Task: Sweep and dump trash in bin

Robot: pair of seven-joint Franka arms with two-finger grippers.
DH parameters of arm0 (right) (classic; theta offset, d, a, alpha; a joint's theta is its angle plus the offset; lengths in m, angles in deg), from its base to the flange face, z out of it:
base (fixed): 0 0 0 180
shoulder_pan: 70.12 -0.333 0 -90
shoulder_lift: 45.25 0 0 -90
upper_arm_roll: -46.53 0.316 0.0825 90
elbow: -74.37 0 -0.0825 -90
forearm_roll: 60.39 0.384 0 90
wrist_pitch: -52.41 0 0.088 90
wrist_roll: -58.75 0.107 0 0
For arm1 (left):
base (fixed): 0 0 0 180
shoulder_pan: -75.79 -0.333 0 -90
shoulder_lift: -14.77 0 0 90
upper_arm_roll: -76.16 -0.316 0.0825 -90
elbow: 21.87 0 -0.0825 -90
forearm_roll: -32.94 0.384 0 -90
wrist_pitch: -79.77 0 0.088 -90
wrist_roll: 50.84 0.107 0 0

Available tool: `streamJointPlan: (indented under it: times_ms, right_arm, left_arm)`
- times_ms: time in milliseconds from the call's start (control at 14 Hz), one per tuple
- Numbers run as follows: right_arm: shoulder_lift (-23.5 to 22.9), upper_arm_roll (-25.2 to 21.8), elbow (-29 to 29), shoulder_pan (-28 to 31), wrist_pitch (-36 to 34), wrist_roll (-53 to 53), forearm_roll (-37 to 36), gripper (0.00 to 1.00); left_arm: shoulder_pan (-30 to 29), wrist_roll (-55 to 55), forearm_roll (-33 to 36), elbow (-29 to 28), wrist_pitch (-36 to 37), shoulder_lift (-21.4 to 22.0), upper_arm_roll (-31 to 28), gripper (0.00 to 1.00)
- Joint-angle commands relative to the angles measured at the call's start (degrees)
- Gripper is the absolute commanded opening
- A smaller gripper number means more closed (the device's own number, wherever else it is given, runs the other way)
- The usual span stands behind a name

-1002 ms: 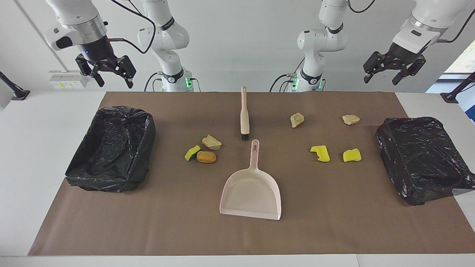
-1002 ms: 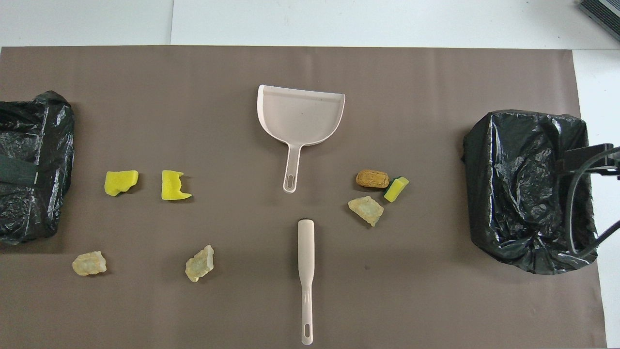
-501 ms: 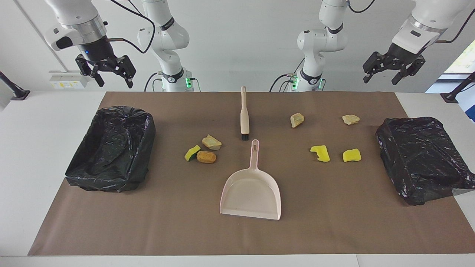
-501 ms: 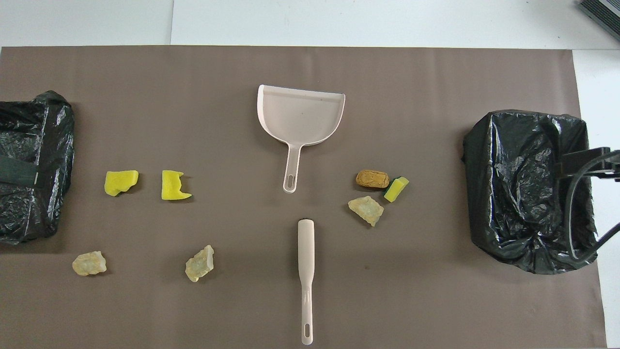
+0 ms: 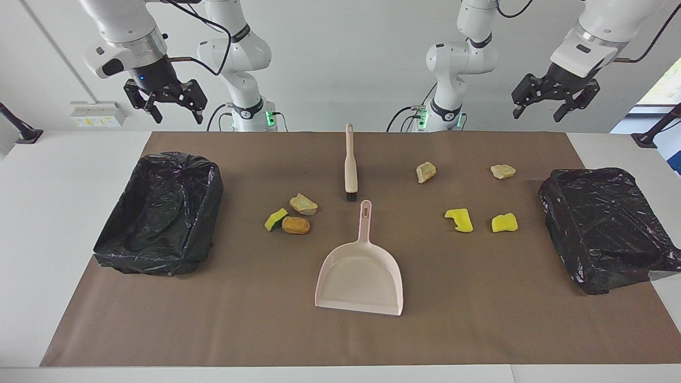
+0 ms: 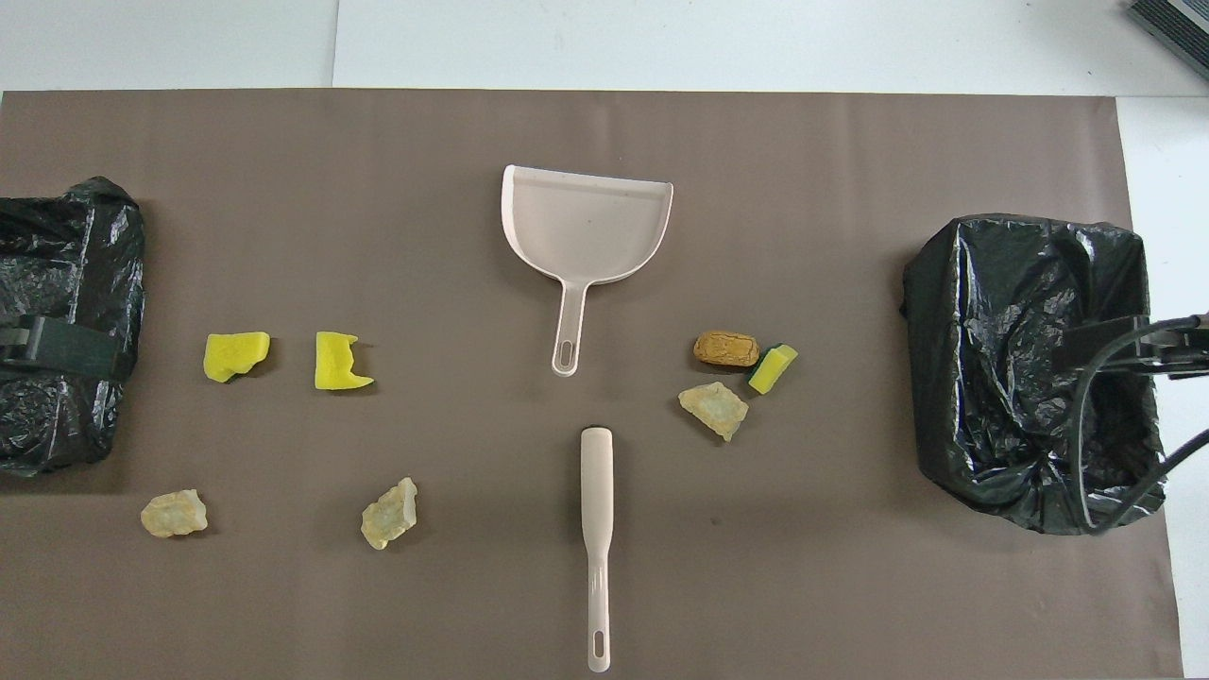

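In the facing view, you have both grippers raised at the top of the frame with nothing in them. The right gripper hangs at upper left with its jaws apart; the left gripper hangs at upper right, jaws apart too. Down the frame's centre lies the brush, its long axis running top to bottom, handle tip toward the robots and dark bristles toward the dustpan, whose handle points up at those bristles. Neither arm is clearly nearer the brush; it sits about midway between them.

The trash falls in two groups. Left of centre, an orange lump, a tan lump and a green-backed yellow sponge scrap huddle together. Right of centre, two yellow sponge pieces and two pale crumbly lumps lie spread apart. A black-lined bin sits at each end of the brown mat.

In the overhead view, sides flip: the tight cluster of trash is right of centre, the four loose scraps at left. The brush lies vertical at bottom centre, handle tip at the bottom edge, and the dustpan opens toward the top. Only dark fragments of the arms show at the side edges.
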Motion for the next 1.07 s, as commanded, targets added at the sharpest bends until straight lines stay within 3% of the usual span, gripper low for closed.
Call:
streamJointPlan:
  times_ms: [0,215,501,644,787,1002]
  right_arm:
    - [-4.91,0.24,3.75,-2.15,2.61,2.70,-0.05,1.00]
    - [-9.83,1.28,5.96,-3.49,8.14,7.52,0.30,1.00]
    - [-21.06,2.78,9.98,-7.35,16.24,18.68,0.30,1.00]
    - [-29.49,3.75,17.43,-9.45,17.21,23.61,1.00,1.00]
    - [-34.53,3.84,19.23,-13.23,21.41,29.31,1.61,1.00]
    - [-40.59,4.28,22.81,-17.45,24.42,36.80,4.25,1.00]
  left_arm:
    - [4.08,-6.54,0.29,-11.56,-6.62,6.14,3.21,1.00]
    - [11.10,-11.99,-0.06,-23.78,-13.83,11.42,3.40,1.00]
    - [22.88,-22.79,-0.06,-34.17,-23.50,12.31,3.40,1.00]
    - [28.24,-27.72,-0.24,-38.48,-28.51,11.79,3.49,1.00]
    - [34.13,-33.78,-0.33,-43.48,-34.48,11.35,3.49,1.00]
    - [42.39,-41.34,-0.68,-46.41,-44.59,5.22,3.49,1.00]
